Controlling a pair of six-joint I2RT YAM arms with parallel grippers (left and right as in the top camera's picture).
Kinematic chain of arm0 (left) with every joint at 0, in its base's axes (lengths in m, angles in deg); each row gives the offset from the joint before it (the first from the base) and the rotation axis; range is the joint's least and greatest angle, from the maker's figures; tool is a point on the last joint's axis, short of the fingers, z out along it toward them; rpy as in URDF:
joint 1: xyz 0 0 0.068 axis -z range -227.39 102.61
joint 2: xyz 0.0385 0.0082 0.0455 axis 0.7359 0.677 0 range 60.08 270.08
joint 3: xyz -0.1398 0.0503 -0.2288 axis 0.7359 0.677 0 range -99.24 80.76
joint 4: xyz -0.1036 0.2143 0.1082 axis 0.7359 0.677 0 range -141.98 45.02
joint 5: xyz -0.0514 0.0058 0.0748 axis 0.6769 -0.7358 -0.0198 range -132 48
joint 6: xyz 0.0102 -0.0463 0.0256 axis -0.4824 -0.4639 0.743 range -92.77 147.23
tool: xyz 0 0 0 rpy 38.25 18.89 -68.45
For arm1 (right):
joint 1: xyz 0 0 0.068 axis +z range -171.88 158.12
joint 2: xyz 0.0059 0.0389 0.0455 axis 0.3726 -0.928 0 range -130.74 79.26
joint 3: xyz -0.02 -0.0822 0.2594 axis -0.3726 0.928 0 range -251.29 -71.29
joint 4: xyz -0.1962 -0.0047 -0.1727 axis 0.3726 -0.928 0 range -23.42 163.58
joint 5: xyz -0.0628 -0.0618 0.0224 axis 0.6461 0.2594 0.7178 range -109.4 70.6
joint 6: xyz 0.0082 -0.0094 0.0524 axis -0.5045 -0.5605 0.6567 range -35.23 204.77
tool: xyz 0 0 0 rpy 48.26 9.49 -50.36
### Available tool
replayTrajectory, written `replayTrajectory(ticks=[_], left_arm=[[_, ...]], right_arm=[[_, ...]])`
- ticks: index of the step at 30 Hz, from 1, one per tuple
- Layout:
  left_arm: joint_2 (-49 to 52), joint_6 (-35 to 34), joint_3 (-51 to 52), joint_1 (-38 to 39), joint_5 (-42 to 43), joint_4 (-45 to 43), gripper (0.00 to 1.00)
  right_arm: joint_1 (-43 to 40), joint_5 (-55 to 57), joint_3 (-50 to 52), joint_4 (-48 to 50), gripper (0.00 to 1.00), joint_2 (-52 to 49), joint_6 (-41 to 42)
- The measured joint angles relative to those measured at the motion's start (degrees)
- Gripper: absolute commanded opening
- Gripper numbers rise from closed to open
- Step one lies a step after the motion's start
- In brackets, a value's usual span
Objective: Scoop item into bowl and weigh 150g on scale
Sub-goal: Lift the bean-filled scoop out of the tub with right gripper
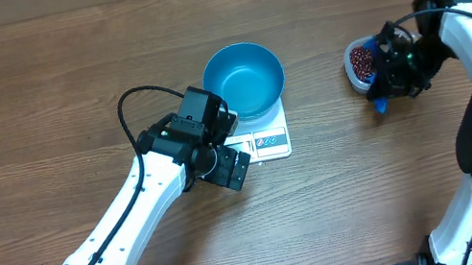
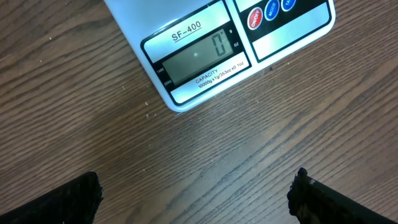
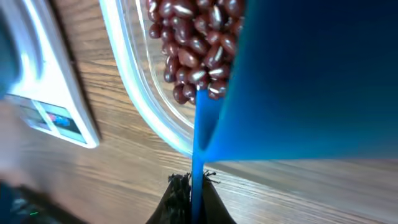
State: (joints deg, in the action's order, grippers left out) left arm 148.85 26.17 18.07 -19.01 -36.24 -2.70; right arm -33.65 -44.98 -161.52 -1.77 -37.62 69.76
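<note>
The blue bowl [image 1: 244, 78] stands empty on the white scale [image 1: 266, 139]; the scale's display [image 2: 199, 59] reads 0. My left gripper [image 1: 230, 165] [image 2: 196, 199] hovers open over bare table just in front of the scale, with nothing between its fingers. At the right, my right gripper [image 1: 393, 71] [image 3: 196, 183] is shut on the thin handle of a blue scoop [image 3: 298, 81]. The scoop's cup hangs over a clear tub [image 3: 143, 106] that holds the dark red beans [image 1: 362, 60] [image 3: 196, 43]. What is inside the scoop is hidden.
The clear tub [image 1: 356, 67] sits to the right of the scale, with a strip of bare wood between them. The scale's edge [image 3: 50, 106] shows at the left of the right wrist view. Both arms reach in from the near edge.
</note>
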Motion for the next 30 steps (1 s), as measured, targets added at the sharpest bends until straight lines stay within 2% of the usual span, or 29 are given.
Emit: replayTrajectory(ticks=[8,16,30], left_arm=[[0.00,0.00,0.00,0.00,-0.02,0.00,1.00],[0.00,0.00,0.00,0.02,0.00,0.00,1.00],[0.00,0.00,0.00,0.02,0.00,0.00,1.00]], right_arm=[[-7.41,-12.55,0.48,-0.15,0.04,-0.83,-1.99],[-9.53,-14.38,0.48,-1.44,0.04,-0.85,-4.13],[-15.17,-21.84,0.48,-6.43,0.04,-0.83,-16.09]])
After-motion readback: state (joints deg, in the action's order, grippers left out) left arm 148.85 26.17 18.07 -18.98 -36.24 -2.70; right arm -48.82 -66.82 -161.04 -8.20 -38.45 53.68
